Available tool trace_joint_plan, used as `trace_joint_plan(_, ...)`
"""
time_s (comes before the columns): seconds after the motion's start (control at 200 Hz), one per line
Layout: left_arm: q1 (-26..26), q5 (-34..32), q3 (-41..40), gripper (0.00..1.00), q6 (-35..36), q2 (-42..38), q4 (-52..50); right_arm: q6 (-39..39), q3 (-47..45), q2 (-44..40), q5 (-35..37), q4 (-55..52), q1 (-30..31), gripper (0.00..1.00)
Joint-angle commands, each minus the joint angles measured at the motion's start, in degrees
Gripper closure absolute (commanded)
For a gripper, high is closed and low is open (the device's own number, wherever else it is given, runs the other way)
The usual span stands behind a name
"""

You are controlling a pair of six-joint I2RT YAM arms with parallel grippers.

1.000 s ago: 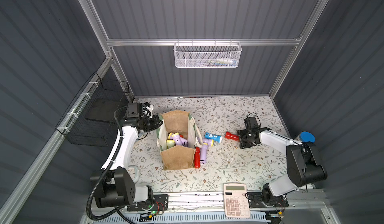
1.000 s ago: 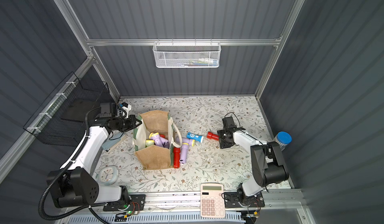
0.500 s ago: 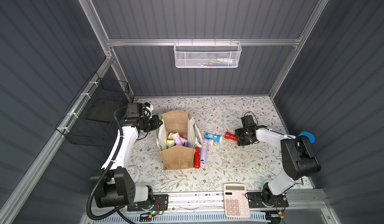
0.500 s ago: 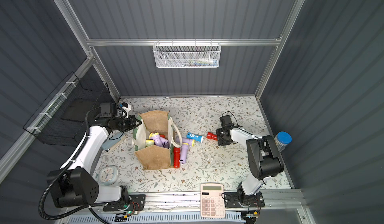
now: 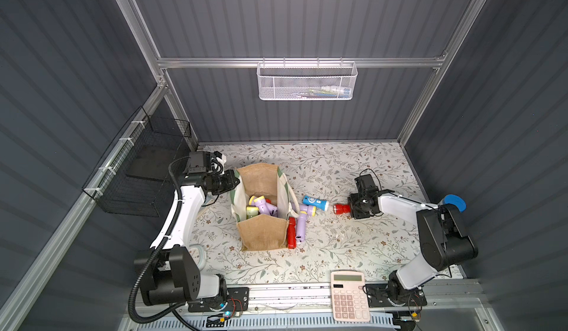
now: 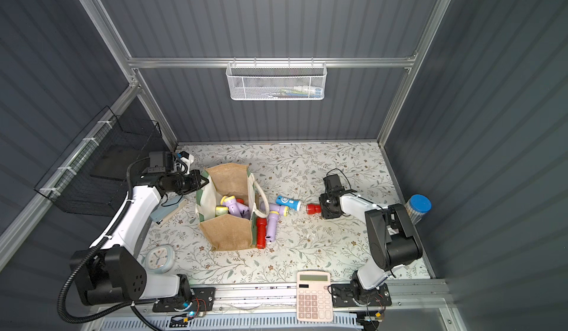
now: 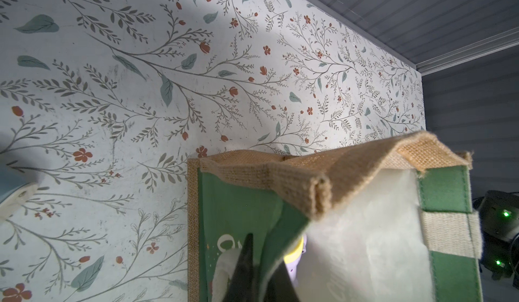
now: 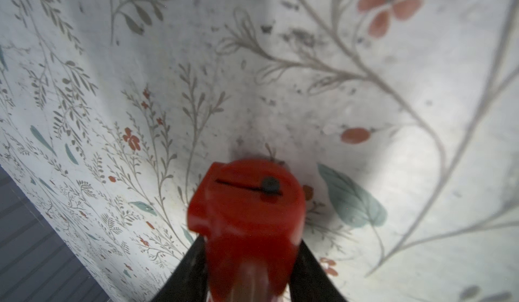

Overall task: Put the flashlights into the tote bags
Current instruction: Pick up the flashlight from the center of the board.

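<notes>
My right gripper: closing on the red flashlight, three o'clock of the tote bag.
My left gripper: pinched on its rim.
Meaning: nearly ready to lift.

One tote bag, one blue flashlight, two red flashlights outside it, one calculator, one clock, one white mesh basket; lilac flashlights overlap, uncountable.

tan jute tote bag (green-and-white sides), red flashlight, blue flashlight, floral-print table
</notes>
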Motion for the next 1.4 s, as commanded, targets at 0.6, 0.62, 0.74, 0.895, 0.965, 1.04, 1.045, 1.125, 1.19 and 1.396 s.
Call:
trace_joint_plan(0.6,0.0,0.4,0.4,0.97,1.1,0.0,-2.8,-13.4,3.8,-7.9,8.6,-8.6,2.6,0.83)
trace_joint_plan(0.62,0.0,0.4,0.3,0.97,1.1,0.0,-2.8,-13.9,4.0,-8.3,8.8,-8.8,2.8,0.83)
trace_joint_plan(0.74,0.0,0.0,0.3,0.97,1.2,-0.5,-2.8,-17.0,5.7,-10.5,9.8,-10.3,3.5,0.86)
trace_joint_plan(0.895,0.0,0.1,0.2,0.97,1.2,-0.6,-2.7,-23.6,8.7,-14.0,11.9,-10.9,4.6,0.87)
trace_joint_plan(0.965,0.0,0.2,0.2,0.97,1.2,-0.6,-2.7,-26.7,10.4,-15.3,12.0,-10.8,5.1,0.87)
trace_joint_plan(1.04,0.0,0.2,0.1,0.97,1.2,-0.6,-2.7,-30.1,11.9,-16.6,12.0,-10.2,5.8,0.87)
trace_joint_plan(1.045,0.0,0.2,0.1,0.97,1.2,-0.6,-2.7,-30.3,12.1,-16.6,12.0,-10.2,6.0,0.87)
trace_joint_plan(1.125,0.0,0.3,0.1,0.97,1.1,-0.6,-2.7,-34.1,14.3,-17.5,11.9,-9.6,7.0,0.87)
trace_joint_plan(1.19,0.0,0.2,0.2,0.97,1.2,-0.8,-2.7,-37.2,16.2,-17.8,11.2,-8.8,7.9,0.86)
trace_joint_plan(1.396,0.0,0.9,0.2,0.97,1.4,-1.0,-2.7,-45.2,24.3,-16.8,9.3,-8.2,12.4,0.84)
